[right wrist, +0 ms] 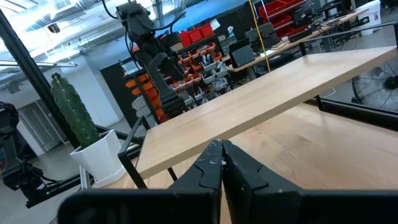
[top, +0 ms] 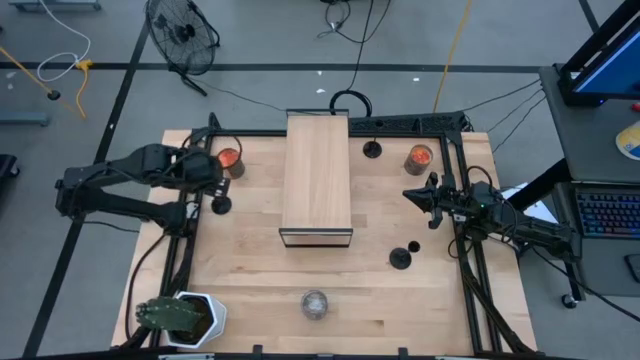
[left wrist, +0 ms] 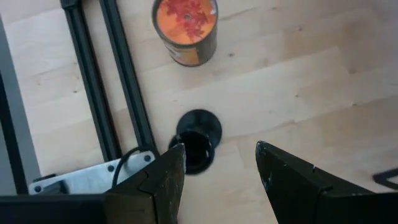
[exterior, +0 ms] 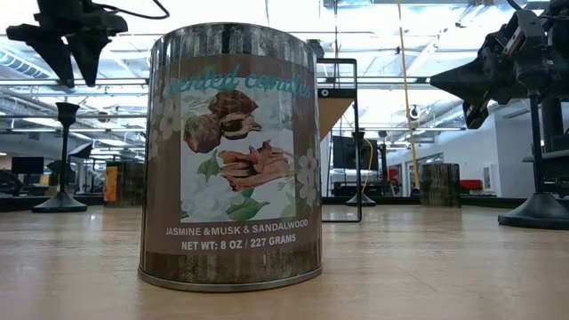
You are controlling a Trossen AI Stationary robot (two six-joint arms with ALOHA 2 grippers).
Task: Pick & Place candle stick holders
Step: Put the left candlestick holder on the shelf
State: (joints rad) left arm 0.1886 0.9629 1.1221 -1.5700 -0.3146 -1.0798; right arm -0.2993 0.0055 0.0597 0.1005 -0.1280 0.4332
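Left gripper (top: 212, 172) hovers fingers spread, over the table's left edge, holding nothing. Left candle stick holder (top: 221, 205) stands just below and in front of it, between the fingertip line in the left wrist view (left wrist: 198, 140), near the jar (top: 231, 159). Stem upright, long axis vertical, disc base flat on the table (top: 250, 300). Left arm is nearer. Right gripper (top: 418, 195) waits pressed together at the right.

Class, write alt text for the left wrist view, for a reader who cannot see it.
The left hand, fingers open, hovers above a small black candle stick holder on the wooden table. An orange-topped jar stands beyond it, beside black frame rails.
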